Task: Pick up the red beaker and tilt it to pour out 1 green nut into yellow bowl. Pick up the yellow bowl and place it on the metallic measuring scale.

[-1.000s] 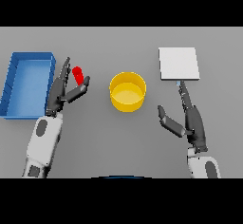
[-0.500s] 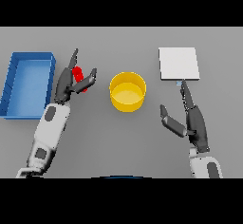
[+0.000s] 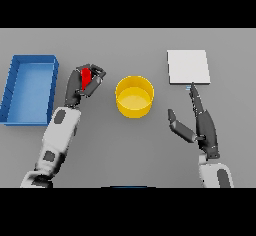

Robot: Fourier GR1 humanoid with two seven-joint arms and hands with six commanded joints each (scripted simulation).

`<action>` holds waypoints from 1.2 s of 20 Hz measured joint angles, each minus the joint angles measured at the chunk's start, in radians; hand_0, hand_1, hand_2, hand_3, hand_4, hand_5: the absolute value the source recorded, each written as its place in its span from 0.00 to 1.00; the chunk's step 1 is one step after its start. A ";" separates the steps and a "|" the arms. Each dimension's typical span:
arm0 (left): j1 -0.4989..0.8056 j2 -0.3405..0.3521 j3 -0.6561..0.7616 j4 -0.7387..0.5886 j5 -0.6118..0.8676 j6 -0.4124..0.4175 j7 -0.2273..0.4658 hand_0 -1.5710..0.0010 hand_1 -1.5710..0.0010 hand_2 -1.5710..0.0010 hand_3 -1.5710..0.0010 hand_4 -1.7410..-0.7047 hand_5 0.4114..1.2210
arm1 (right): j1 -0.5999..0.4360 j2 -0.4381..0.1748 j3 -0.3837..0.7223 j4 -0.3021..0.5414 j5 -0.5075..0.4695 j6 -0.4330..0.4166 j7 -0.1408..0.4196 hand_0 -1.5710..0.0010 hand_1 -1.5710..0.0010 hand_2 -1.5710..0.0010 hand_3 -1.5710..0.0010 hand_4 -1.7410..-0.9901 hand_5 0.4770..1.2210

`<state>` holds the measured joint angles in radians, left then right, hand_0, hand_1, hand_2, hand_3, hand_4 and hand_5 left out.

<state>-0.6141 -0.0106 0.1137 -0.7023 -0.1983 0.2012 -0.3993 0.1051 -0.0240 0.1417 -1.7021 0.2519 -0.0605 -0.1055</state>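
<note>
The left hand (image 3: 79,85) grasps the red beaker (image 3: 86,76), fingers curled around it, left of the yellow bowl (image 3: 134,96) on the desk (image 3: 150,150); tilting before reaching the bowl risks spilling the nut. The right hand (image 3: 200,122) rests with fingers extended.

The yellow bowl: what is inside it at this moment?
The yellow bowl shows only its own yellow bottom; no green nut is visible inside. The left hand is curled round the red beaker beside the bowl, and the fingers cover the beaker's contents.
</note>
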 measured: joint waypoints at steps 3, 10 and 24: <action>-0.001 -0.007 0.011 0.004 0.016 0.014 -0.016 0.09 0.08 0.08 0.12 0.07 0.89 | -0.006 -0.004 -0.001 -0.007 -0.003 0.003 -0.004 1.00 1.00 1.00 1.00 0.73 0.26; -0.021 0.058 -0.056 -0.124 -0.035 0.009 0.072 0.02 0.02 0.02 0.03 0.01 0.89 | 0.000 -0.014 0.005 0.010 0.047 -0.022 -0.003 1.00 1.00 1.00 1.00 0.84 0.24; -0.112 0.244 -0.463 -0.311 -0.450 -0.147 0.377 0.00 0.00 0.00 0.00 0.00 0.93 | 0.018 -0.018 0.018 -0.014 0.045 -0.003 -0.024 1.00 1.00 1.00 1.00 0.90 0.29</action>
<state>-0.7259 0.2339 -0.3492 -1.0135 -0.6479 0.0546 -0.0219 0.1231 -0.0424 0.1600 -1.7156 0.2970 -0.0640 -0.1293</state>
